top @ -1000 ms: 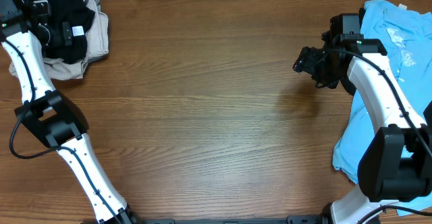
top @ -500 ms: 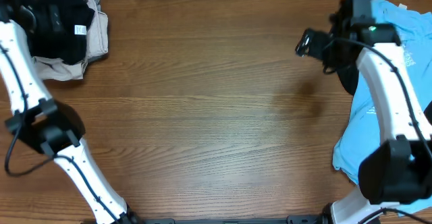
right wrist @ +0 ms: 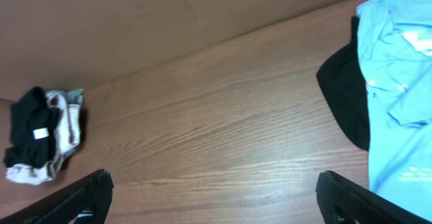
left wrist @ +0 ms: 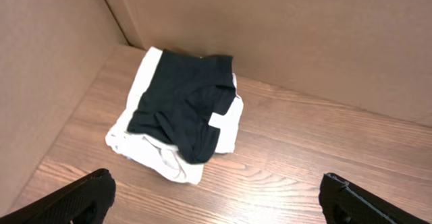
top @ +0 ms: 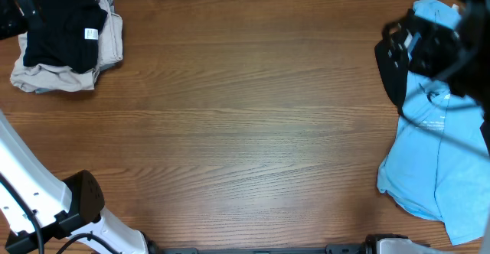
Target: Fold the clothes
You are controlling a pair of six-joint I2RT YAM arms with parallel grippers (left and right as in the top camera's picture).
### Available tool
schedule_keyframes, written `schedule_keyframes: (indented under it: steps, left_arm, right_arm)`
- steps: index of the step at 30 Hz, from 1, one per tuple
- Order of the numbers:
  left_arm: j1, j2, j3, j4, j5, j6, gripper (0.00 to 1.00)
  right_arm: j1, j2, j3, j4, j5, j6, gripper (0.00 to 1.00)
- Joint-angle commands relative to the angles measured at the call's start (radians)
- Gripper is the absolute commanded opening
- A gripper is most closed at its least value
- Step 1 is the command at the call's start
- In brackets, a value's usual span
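Observation:
A folded stack sits at the table's back left corner: a black garment (top: 61, 28) on top of pale beige and white ones (top: 53, 78). It also shows in the left wrist view (left wrist: 179, 113) and small in the right wrist view (right wrist: 40, 140). A light blue shirt (top: 440, 154) lies unfolded at the right edge over a black garment (top: 392, 70), also in the right wrist view (right wrist: 398, 69). My left gripper (left wrist: 216, 197) is open and empty, high above the stack. My right gripper (right wrist: 214, 196) is open and empty, raised above the right side (top: 429, 43).
Brown cardboard walls (left wrist: 270, 28) stand behind and to the left of the folded stack. The wooden table (top: 245, 116) stretches between the two piles. The left arm's base (top: 73, 204) stands at the front left.
Both arms have risen and pulled outward. The left gripper left the folded stack, and the right gripper moved up and right over the blue shirt.

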Motion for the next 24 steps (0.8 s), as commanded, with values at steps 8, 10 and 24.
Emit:
schedule_keyframes:
  steps: [8,10,24]
  left_arm:
    - [-0.002,0.015,-0.01,-0.005,0.005,-0.039,1.0]
    - [-0.002,0.015,-0.01,-0.005,0.005,-0.039,1.0]
    - [-0.002,0.015,-0.01,-0.005,0.005,-0.039,1.0]
  right_arm:
    - [0.005,-0.075,0.014,-0.04,0.01,-0.004,1.0]
    - [0.005,-0.073,0.01,-0.04,0.01,-0.003,1.0]
    - [0.005,-0.138,-0.173,0.106,0.105,-0.005,1.0]
